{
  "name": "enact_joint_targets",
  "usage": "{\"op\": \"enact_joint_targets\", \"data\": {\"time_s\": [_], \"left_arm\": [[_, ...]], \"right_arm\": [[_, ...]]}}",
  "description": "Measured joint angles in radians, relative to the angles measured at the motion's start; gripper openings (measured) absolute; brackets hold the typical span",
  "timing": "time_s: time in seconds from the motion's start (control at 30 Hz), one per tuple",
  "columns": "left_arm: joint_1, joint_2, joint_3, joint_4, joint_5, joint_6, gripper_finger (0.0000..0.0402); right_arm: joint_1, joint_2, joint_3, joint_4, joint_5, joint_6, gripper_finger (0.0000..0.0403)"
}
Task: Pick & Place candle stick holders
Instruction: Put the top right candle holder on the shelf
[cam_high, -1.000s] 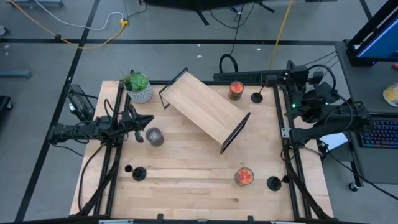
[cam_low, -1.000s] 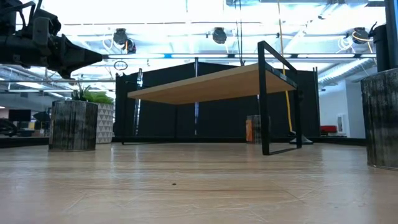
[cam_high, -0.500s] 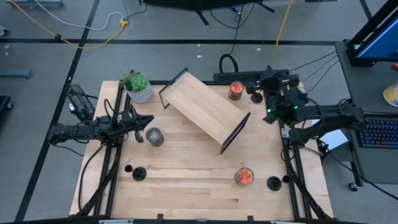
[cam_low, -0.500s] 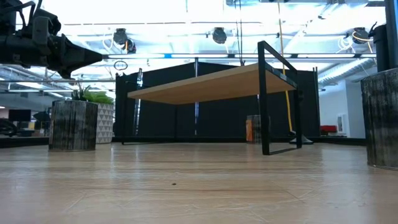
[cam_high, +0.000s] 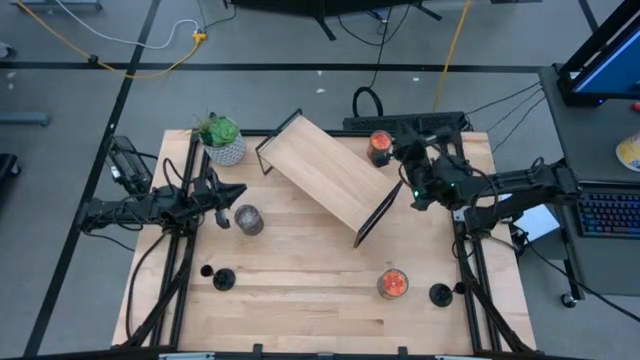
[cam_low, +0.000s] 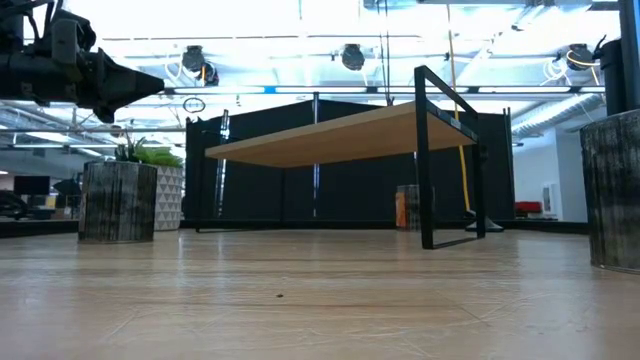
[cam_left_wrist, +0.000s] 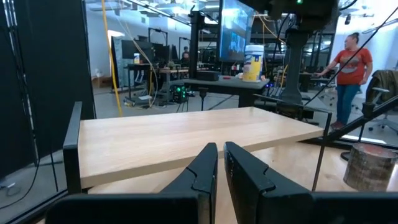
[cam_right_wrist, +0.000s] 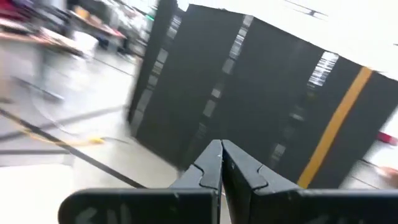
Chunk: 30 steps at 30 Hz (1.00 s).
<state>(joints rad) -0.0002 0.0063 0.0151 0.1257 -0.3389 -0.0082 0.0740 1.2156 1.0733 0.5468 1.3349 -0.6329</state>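
Two black candle stick holders show in the high view: one (cam_high: 224, 279) stands on its disc base near the table's near left corner, one (cam_high: 440, 294) near the near right corner. The third is hidden under my right arm. My right gripper (cam_high: 401, 153) is shut and empty over the table's far right part, beside an orange-red jar candle (cam_high: 379, 146); its wrist view (cam_right_wrist: 221, 163) looks out past the table. My left gripper (cam_high: 226, 192) is shut and empty above the left side, beside the grey jar candle (cam_high: 248, 219).
A wooden shelf with black end frames (cam_high: 330, 178) stands slantwise in the table's middle. A plant pot (cam_high: 224, 142) is at the far left, a second orange-red jar candle (cam_high: 392, 284) at the near right. A person (cam_left_wrist: 351, 68) stands in the room beyond.
My right gripper has swung from the table's right edge toward the left, over the far right part of the table to beside the orange-red jar candle, and now covers the holder there. It has stayed shut.
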Motion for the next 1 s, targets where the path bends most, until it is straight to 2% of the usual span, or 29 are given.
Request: {"op": "enact_joint_targets", "data": {"time_s": [0.07,0.17,0.2,0.3,0.43,0.7,0.87,1.0], "left_arm": [[0.000,0.000,0.000,0.000,0.000,0.000,0.0035],[0.000,0.000,0.000,0.000,0.000,-0.002,0.0035],[0.000,0.000,0.000,0.000,0.000,-0.010,0.0035],[0.000,0.000,0.000,0.000,0.007,-0.037,0.0035],[0.000,0.000,0.000,0.000,0.046,-0.048,0.0035],[-0.001,0.000,0.000,0.000,0.085,-0.058,0.0035],[-0.001,0.000,0.000,0.000,0.086,-0.057,0.0035],[-0.001,0.000,0.000,0.000,0.085,-0.054,0.0035]], "right_arm": [[0.006,-0.012,0.000,-0.108,-0.100,0.129,0.0000],[-0.017,-0.034,0.001,-0.314,-0.343,0.390,0.0000],[-0.033,-0.035,0.006,-0.370,-0.390,0.453,0.0000],[-0.081,-0.034,0.032,-0.491,-0.424,0.547,0.0000],[-0.171,-0.036,0.086,-0.628,-0.541,0.632,0.0000],[-0.430,-0.036,0.220,-1.128,-0.741,0.925,0.0000],[-0.597,-0.036,0.247,-1.360,-0.875,1.101,0.0000],[-0.738,-0.026,0.247,-1.535,-1.005,1.181,0.0000]]}}
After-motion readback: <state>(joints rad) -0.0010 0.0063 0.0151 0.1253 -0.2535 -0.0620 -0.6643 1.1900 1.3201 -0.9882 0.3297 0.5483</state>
